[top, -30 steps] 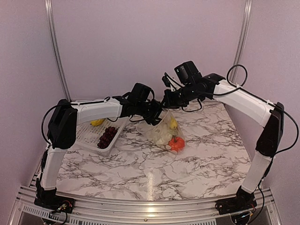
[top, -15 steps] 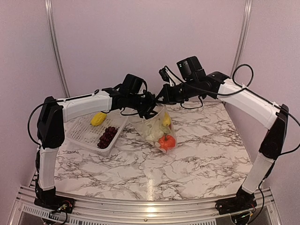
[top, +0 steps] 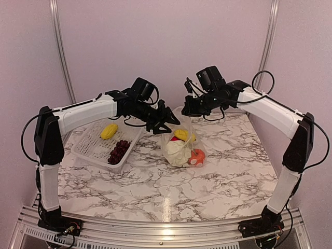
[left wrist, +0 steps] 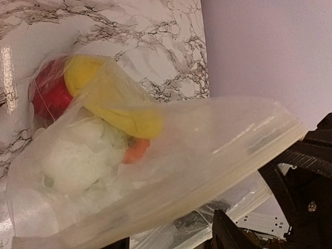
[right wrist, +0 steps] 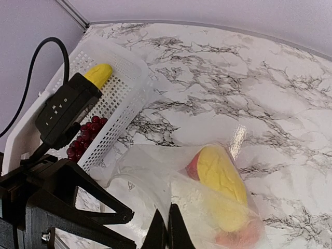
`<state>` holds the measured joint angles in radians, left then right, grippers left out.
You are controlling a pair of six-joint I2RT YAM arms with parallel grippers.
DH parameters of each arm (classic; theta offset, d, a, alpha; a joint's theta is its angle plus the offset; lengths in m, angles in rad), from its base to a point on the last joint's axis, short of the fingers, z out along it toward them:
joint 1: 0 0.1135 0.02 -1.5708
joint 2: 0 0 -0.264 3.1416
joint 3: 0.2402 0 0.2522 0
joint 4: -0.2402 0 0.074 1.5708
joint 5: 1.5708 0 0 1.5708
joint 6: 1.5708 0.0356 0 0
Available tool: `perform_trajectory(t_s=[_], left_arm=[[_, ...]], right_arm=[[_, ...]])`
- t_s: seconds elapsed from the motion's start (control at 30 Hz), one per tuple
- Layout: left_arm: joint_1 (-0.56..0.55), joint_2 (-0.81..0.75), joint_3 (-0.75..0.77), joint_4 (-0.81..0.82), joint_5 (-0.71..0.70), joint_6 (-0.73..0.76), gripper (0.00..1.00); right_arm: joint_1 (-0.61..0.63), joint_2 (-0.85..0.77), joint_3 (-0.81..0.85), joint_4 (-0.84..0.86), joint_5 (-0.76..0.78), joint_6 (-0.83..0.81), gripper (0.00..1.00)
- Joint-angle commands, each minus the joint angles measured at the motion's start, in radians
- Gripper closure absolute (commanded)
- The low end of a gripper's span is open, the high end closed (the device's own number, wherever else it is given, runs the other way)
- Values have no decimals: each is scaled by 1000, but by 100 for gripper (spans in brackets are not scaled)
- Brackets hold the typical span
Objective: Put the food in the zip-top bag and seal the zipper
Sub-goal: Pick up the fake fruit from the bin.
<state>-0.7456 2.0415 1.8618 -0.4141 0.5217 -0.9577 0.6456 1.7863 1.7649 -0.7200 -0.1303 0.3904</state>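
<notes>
The clear zip-top bag (top: 169, 143) rests on the marble table and holds a yellow piece (top: 181, 135), the red pepper (top: 174, 139), the white cauliflower (top: 178, 151) and the orange fruit (top: 196, 157). My right gripper (top: 188, 112) is shut on the bag's upper edge (right wrist: 155, 171), fingers pinched together (right wrist: 168, 233). My left gripper (top: 166, 123) is open just left of the bag's mouth. In the left wrist view the pale zipper (left wrist: 233, 161) runs across between its spread fingers (left wrist: 174, 241). The second yellow piece (top: 109, 130) and the grape bunch (top: 118, 150) lie in the basket.
The white perforated basket (top: 88, 150) stands at the left of the table, close to the bag. It also shows in the right wrist view (right wrist: 119, 88). Purple walls close the back and sides.
My left gripper has moved up, still part open. The bag still rests on the table, held only by the right gripper.
</notes>
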Motion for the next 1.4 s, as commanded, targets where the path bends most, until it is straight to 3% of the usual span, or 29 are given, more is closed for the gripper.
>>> perform_trajectory(t_s=[0.0,0.27,0.53,0.9,1.37], left_arm=[[13,-26,106,-165,-16,151,44],[74,-165,68,-206,-51,301,44],[152,-284,-22,-289,-349,472,35],[248,-279,-144,-379,-542,560,35],[301,-128,-136,-377,-846,803,34]], right_arm=[[-8,15,63,-17,43,2,100],[-62,15,126,-72,68,-44,100],[-92,30,200,-94,58,-104,100],[-9,15,-14,7,-13,-70,100],[21,48,35,-37,-57,-72,100]])
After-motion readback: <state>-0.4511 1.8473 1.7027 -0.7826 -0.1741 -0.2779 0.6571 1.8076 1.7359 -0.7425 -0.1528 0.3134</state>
